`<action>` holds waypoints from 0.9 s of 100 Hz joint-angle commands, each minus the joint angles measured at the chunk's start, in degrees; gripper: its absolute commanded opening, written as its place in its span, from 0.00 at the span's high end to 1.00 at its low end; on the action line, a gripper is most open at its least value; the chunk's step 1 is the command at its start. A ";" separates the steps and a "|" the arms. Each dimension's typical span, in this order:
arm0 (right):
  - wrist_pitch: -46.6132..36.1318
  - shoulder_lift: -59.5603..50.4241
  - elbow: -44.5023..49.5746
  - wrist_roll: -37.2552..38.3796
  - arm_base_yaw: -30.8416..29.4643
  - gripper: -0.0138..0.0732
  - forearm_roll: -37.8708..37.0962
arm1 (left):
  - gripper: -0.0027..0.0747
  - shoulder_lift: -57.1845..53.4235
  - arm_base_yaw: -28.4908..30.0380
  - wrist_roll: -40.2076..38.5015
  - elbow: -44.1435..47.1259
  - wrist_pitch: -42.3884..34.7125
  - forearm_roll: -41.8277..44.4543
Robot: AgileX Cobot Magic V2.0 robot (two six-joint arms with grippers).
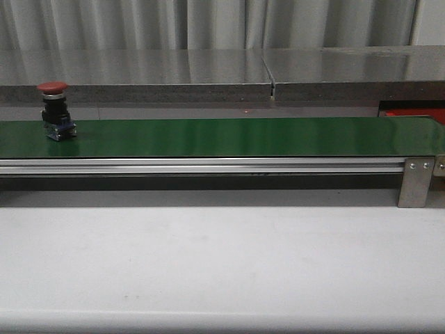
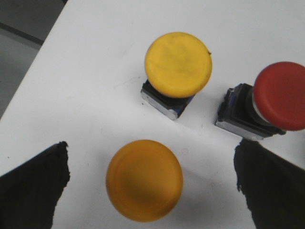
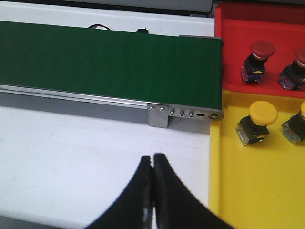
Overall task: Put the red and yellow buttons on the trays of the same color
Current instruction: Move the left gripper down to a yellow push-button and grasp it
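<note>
- Belt first: long green conveyor belt [image 1: 229, 137] spanning the scene left to right, carrying one red mushroom-cap push button [image 1: 55, 111] upright at its far-left end.
- Trays at the belt's right end: flat bright red plastic tray [image 3: 238, 28] holding two red-capped buttons [image 3: 257, 62], flat yellow plastic tray [image 3: 238, 191] on the near side holding yellow-capped buttons [image 3: 257, 123].
- Left gripper [image 2: 152, 186]: fingers spread wide over a white surface, straddling an orange-yellow round-capped button [image 2: 144, 180]; another yellow button [image 2: 177, 67] and a red one [image 2: 274, 100] beyond.
- Right gripper [image 3: 153, 191]: fingers pressed together, empty, hovering near the belt's right end.
- Best approach, probably: centre on the straddled cap, pinch the body squarely, avoid nudging neighbours.
</note>
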 commanded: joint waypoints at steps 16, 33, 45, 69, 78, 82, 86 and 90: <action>-3.33 -0.10 -1.52 -0.61 0.09 0.92 0.74 | 0.11 -2.58 -0.06 0.01 -1.60 -5.42 -0.13; -3.33 -0.10 -1.52 -0.61 0.09 0.92 0.74 | 0.11 -1.42 -0.06 0.01 -1.60 -5.42 -0.13; -3.33 -0.10 -1.52 -0.61 0.09 0.92 0.74 | 0.11 -0.65 -0.06 0.01 -1.60 -5.31 -0.13; -3.33 -0.10 -1.52 -0.61 0.09 0.92 0.74 | 0.26 -0.41 -0.06 0.01 -1.60 -5.41 -0.13; -3.33 -0.10 -1.52 -0.61 0.09 0.92 0.74 | 0.46 -0.41 -0.06 0.01 -1.60 -5.31 -0.13; -3.33 -0.10 -1.52 -0.61 0.09 0.92 0.74 | 0.57 -0.52 -0.06 0.01 -1.60 -5.31 -0.13; -3.33 -0.10 -1.52 -0.61 0.09 0.92 0.74 | 0.67 -0.65 -0.06 0.01 -1.60 -5.31 -0.13; -3.33 -0.10 -1.52 -0.61 0.09 0.92 0.74 | 0.77 -0.92 -0.06 0.01 -1.60 -5.31 -0.13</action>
